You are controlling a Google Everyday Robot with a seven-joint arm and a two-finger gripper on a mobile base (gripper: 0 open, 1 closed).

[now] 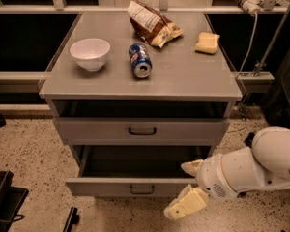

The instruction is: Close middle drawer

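The middle drawer (111,186) is a wide shallow grey drawer with a small dark loop handle (142,189). It stands pulled well out of the grey cabinet, and its dark inside shows. My gripper (188,185) is low at the right end of the drawer's front, on a white arm that comes in from the right. It is open: one cream finger (191,167) is by the drawer's right front corner and the other (185,205) is below and in front of the drawer front. It holds nothing.
The top drawer (142,130) sits above it, with a dark gap under the cabinet top (183,76). On the top lie a white bowl (90,53), a blue can (140,66) on its side, a chip bag (152,22) and a yellow sponge (207,42). The floor is speckled. A dark object (4,199) is at lower left.
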